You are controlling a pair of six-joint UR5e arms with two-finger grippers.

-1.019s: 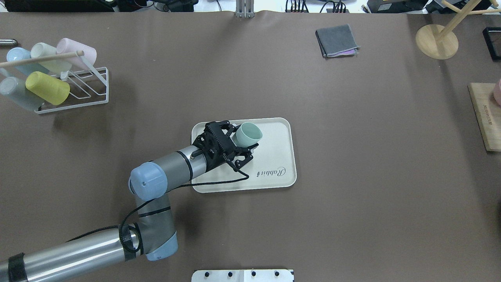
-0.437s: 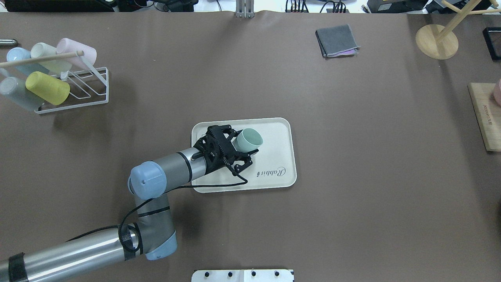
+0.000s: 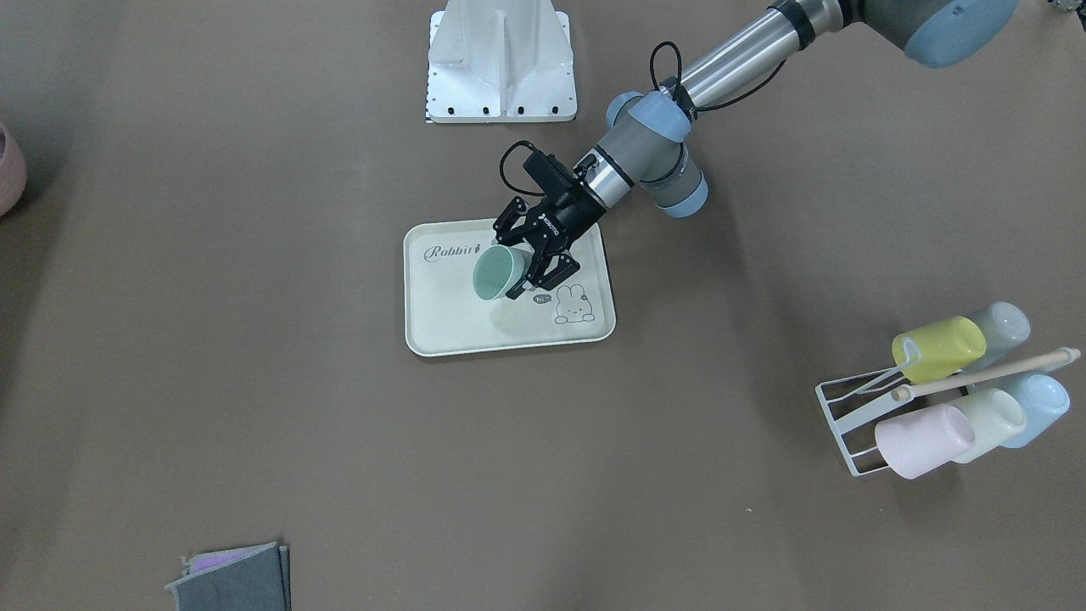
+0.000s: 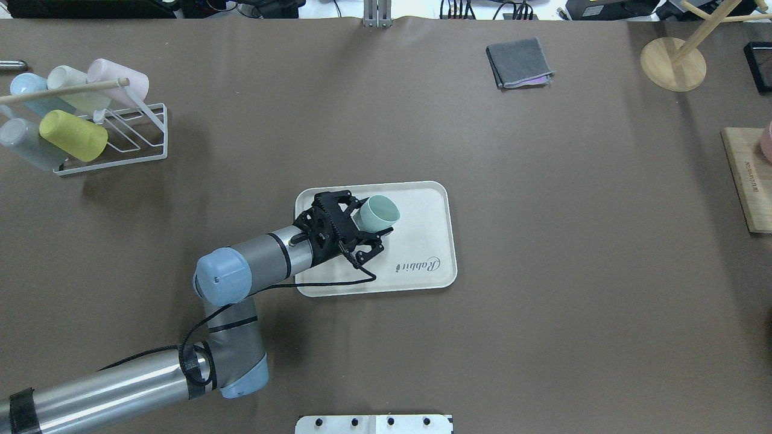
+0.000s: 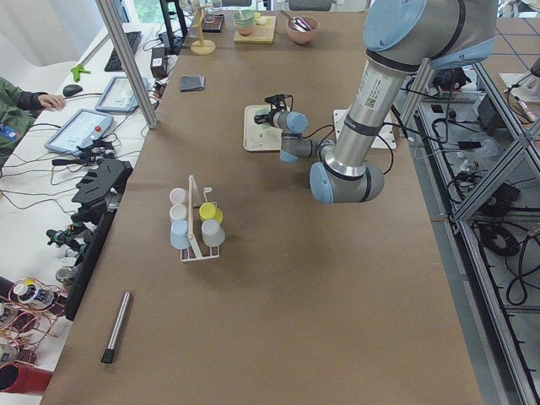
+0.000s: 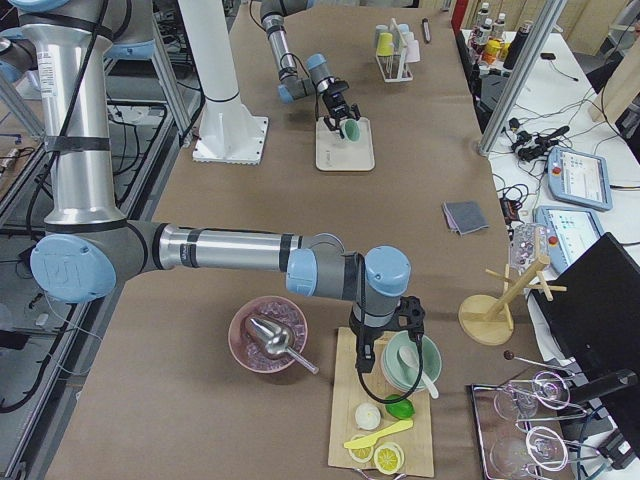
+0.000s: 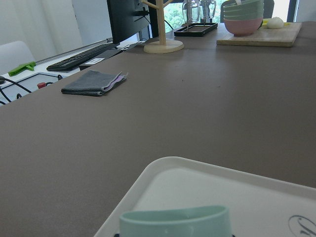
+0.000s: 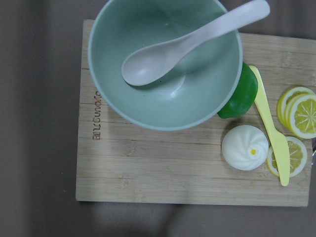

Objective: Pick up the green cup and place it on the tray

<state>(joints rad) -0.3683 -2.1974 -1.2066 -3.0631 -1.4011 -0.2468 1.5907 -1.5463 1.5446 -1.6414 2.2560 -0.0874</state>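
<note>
The green cup (image 4: 380, 212) is in my left gripper (image 4: 373, 224), which is shut on its sides. It is held tilted, mouth away from the wrist, low over the middle of the cream tray (image 4: 422, 241). The front-facing view shows the cup (image 3: 492, 273) between the black fingers (image 3: 543, 273), above the tray (image 3: 450, 322) near the rabbit drawing. In the left wrist view the cup's rim (image 7: 175, 223) sits at the bottom edge, the tray (image 7: 207, 187) beyond it. My right gripper (image 6: 385, 345) hangs over a cutting board far off; it is open.
A white wire rack (image 4: 120, 141) with several pastel cups stands at the far left. A folded grey cloth (image 4: 520, 62) and a wooden stand (image 4: 672, 63) lie at the back right. A green bowl with spoon (image 8: 165, 64) sits on the wooden board (image 8: 148, 173) under the right wrist.
My left gripper has barely moved with the cup in it, staying over the tray. The cup's mouth has turned a little more upward.
</note>
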